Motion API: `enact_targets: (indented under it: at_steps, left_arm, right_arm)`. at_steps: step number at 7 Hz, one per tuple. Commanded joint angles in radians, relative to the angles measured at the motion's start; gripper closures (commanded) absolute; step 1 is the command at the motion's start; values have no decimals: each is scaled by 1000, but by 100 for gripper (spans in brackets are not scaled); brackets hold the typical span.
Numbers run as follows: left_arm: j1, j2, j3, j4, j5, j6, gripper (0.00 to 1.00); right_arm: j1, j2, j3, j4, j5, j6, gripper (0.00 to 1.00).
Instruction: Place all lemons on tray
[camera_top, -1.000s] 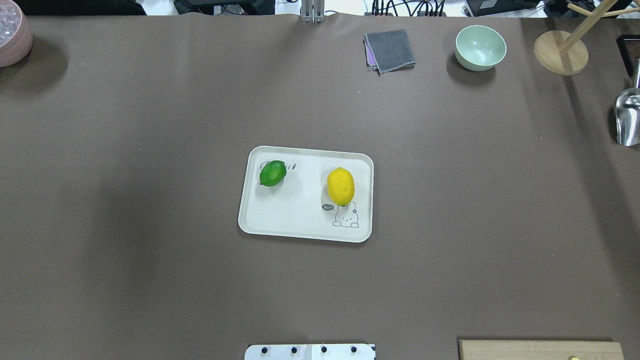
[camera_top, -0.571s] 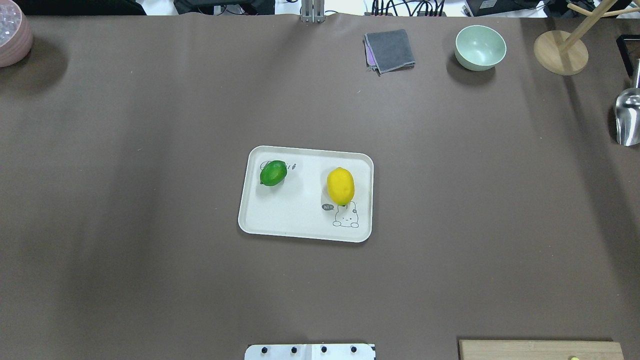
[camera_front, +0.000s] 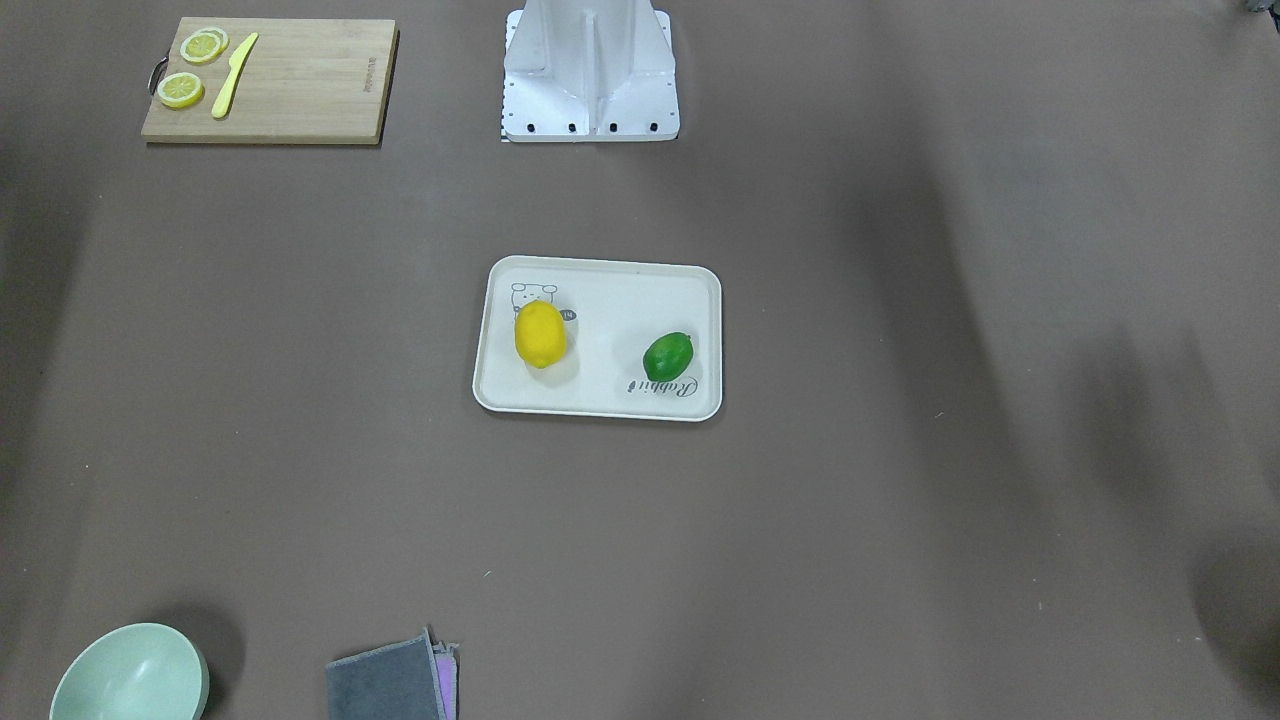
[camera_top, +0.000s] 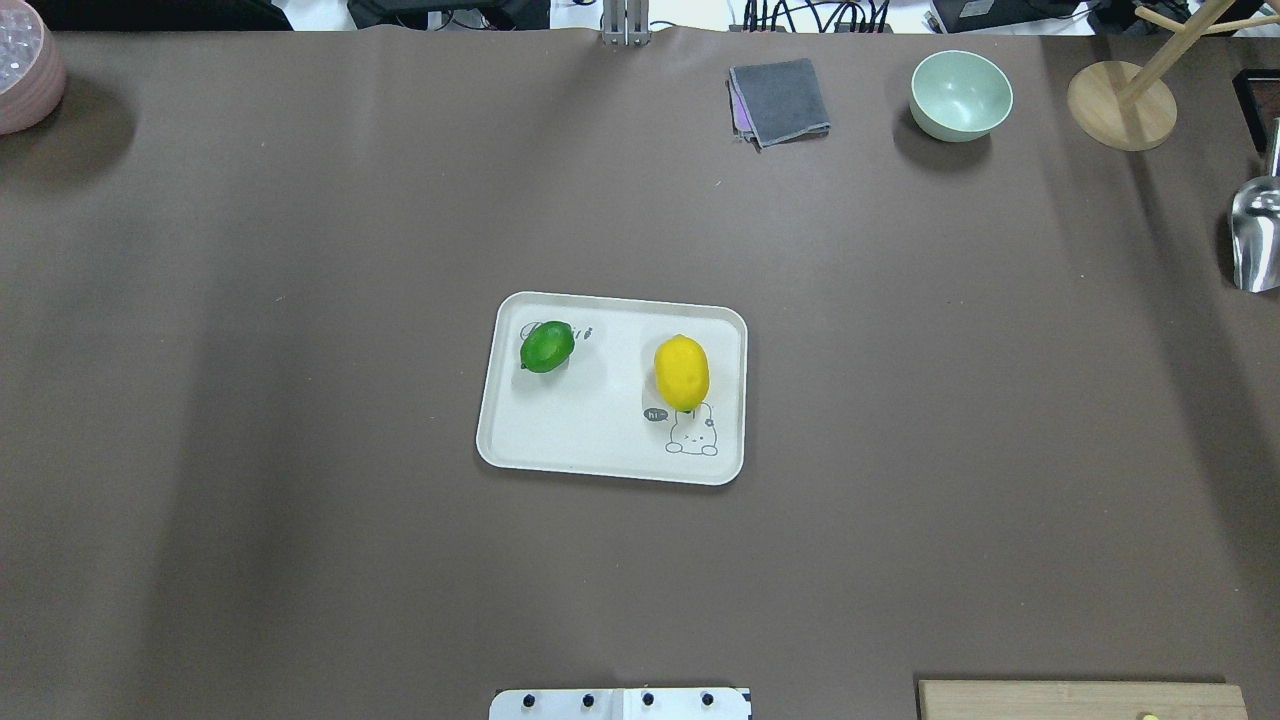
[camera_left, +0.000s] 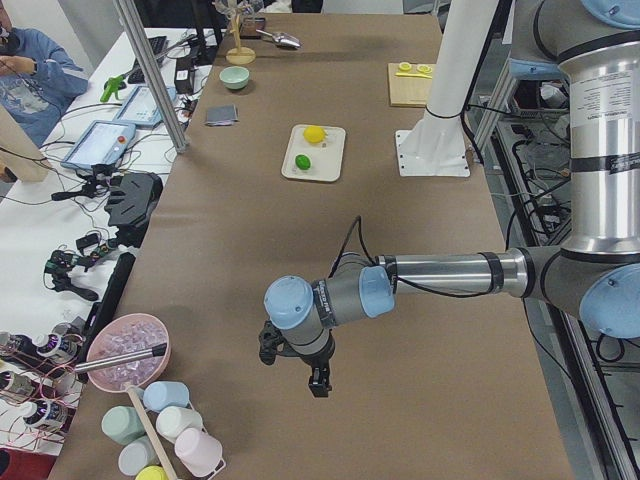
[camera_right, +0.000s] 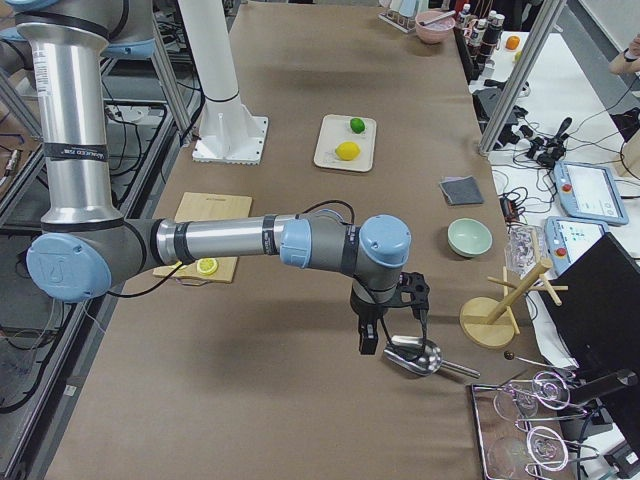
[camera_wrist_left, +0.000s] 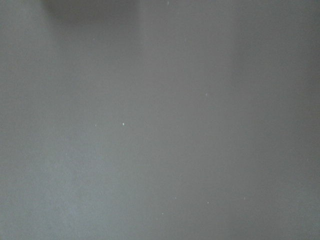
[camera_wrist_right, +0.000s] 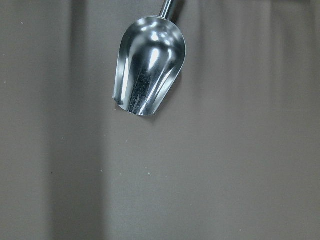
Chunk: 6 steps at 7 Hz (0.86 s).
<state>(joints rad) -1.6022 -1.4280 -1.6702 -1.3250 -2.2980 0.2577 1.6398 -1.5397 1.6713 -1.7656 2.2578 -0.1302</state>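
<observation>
The cream-white tray (camera_top: 600, 440) (camera_front: 600, 300) lies at the table's middle. The yellow lemon (camera_top: 681, 372) (camera_front: 540, 334) rests on it beside the cartoon animal drawing. The green lemon (camera_top: 547, 347) (camera_front: 669, 356) rests on it by the script word. Both also show in the exterior left view (camera_left: 315, 133) (camera_left: 302, 161). My left gripper (camera_left: 292, 372) hangs over bare table far from the tray, and I cannot tell whether it is open or shut. My right gripper (camera_right: 393, 335) hangs beside a metal scoop (camera_right: 415, 355), and I cannot tell its state either. Neither gripper shows in the overhead or front views.
A wooden cutting board (camera_front: 300, 85) with lemon slices (camera_front: 181, 89) and a yellow knife (camera_front: 233, 74) lies near the robot's base (camera_front: 590, 90). A pale green bowl (camera_top: 960, 95), a grey cloth (camera_top: 780, 100), a wooden stand (camera_top: 1120, 105) and a pink bowl (camera_top: 25, 70) sit along the far edge.
The green lemon has not visibly moved on the tray. Only my left gripper has visibly moved.
</observation>
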Motion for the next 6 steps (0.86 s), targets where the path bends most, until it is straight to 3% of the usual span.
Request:
enact_targets:
  at_steps: [1,3,6]
  left_arm:
    - [1,-12,-13,26,0,-9,2]
    - [-1,-115,-29,171,2,-8,2]
    - [-1,-91,-46,162,40,-3,2]
  right_arm:
    - [0,0,1,0,-4,-2,0]
    - [0,0,1,0,-4,-2,0]
    - [2,0,1,0,-4,0,0]
